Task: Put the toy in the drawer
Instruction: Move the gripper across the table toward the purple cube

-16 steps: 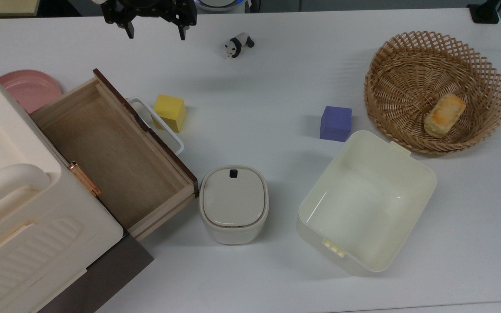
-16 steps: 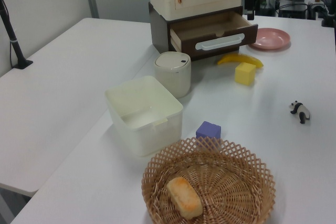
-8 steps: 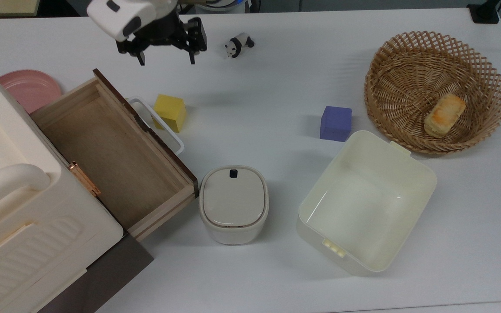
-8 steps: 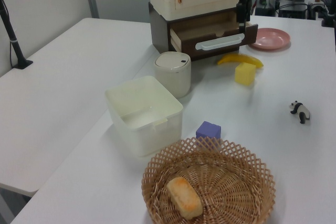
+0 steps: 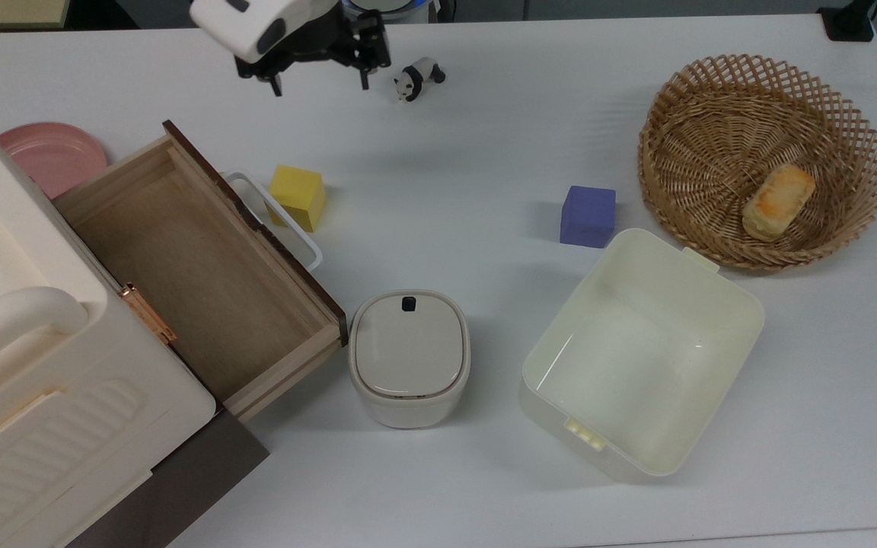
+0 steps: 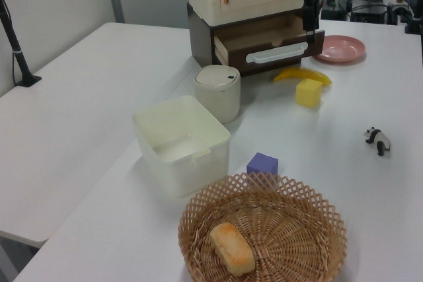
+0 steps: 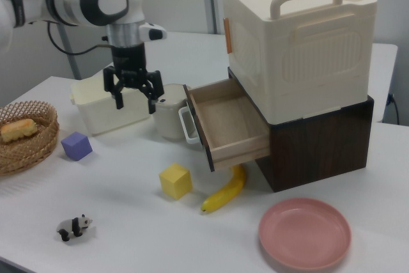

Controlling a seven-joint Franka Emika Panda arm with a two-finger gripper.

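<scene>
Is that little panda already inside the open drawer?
No, the panda stands on the bare white table near the right view's lower left corner, well apart from the open drawer, whose wooden inside holds nothing.

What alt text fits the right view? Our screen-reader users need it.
A robot gripper hangs open above a white table, with a tiny panda toy standing at the near edge. An open wooden drawer juts from a cabinet, with a yellow cube, banana and pink plate nearby.
</scene>
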